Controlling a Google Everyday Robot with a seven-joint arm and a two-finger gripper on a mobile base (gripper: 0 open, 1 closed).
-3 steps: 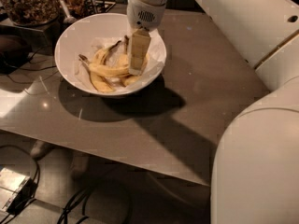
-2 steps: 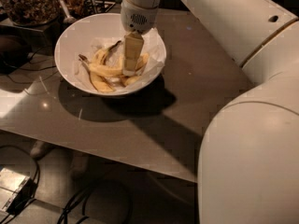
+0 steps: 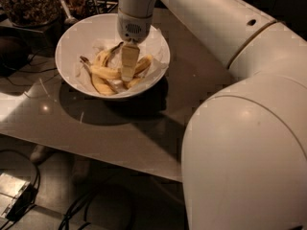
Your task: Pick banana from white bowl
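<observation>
The white bowl with a crumpled paper lining stands at the back left of the grey table. Several yellow bananas lie in it. The longest banana lies across the middle, its thin dark stem pointing to the upper left. Shorter bananas lie below it, behind it and to the right. My gripper reaches straight down into the bowl. Its tip is at the right end of the long banana and hides that end.
A dark container of brown nuts stands behind the bowl at the top left, with a utensil beside it. My large white arm covers the right side. Cables and a small box lie on the floor below the table's front edge.
My gripper has moved left and down inside the bowl, from over the bowl's right side onto the pile of bananas. The bananas and the bowl have not moved.
</observation>
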